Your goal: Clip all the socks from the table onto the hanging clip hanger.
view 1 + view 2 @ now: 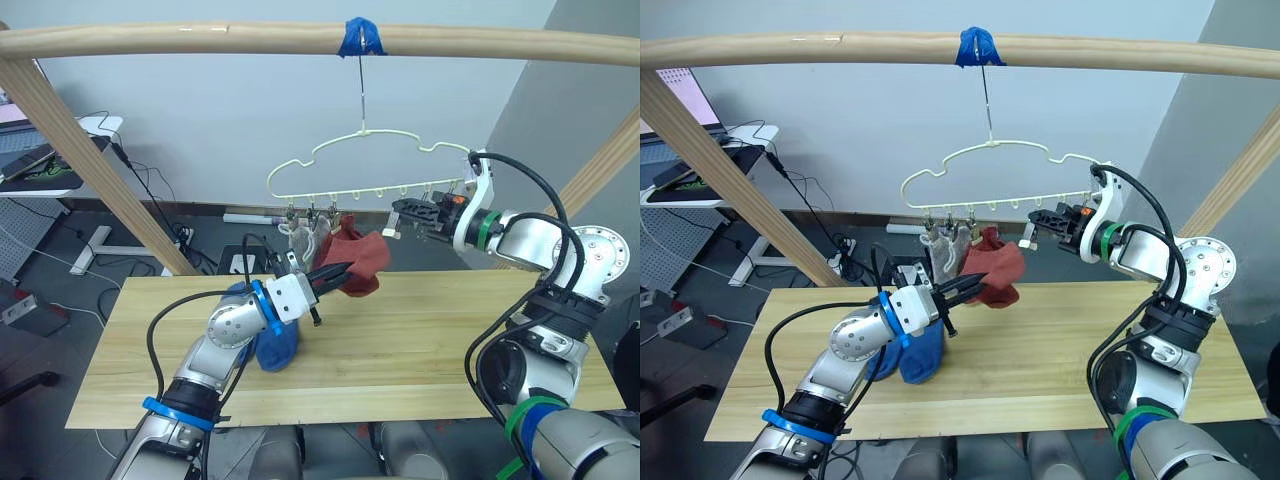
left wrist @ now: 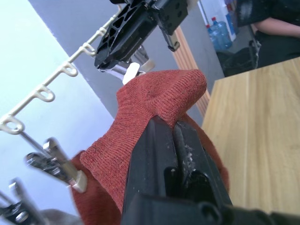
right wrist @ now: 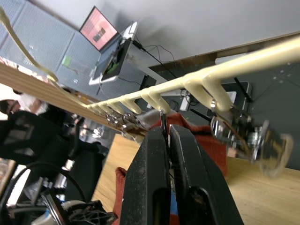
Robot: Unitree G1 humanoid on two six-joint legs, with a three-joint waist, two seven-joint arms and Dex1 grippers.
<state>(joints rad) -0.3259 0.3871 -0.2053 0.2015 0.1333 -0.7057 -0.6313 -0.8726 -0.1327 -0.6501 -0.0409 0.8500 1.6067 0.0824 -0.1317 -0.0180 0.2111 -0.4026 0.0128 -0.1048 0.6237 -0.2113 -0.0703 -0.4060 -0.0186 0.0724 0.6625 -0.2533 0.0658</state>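
The rust-red sock (image 1: 355,262) hung in the air above the desk (image 1: 420,340), pinched at a fold of its knit by the left pincer (image 2: 176,129), whose two black fingers were pressed together on the fabric. The material draped and bunched around the grip, so it was judged to be light, soft and pliable, with enough stiffness to hold a short edge out on its own; a short free edge could be expected to stand out for a clip. The knit surface looked coarse enough to resist slipping between the fingers. The best hold was judged to be near the cuff, with a short margin of cloth left standing clear of the fingers for a clip to bite. The right pincer (image 3: 165,133) was raised to the pale-yellow clip hanger (image 1: 380,165), its fingers closed on the thin stem of one small silver clip (image 3: 162,117) under the wire bar. The hanger hung from a hook on the wooden rail (image 1: 200,40) and was judged free to swing, so light pressure was advised. Grey socks (image 1: 945,245) hung from clips toward the hanger's left end, just beside the red sock. A blue sock (image 1: 272,345) lay on the desk beneath the left arm.
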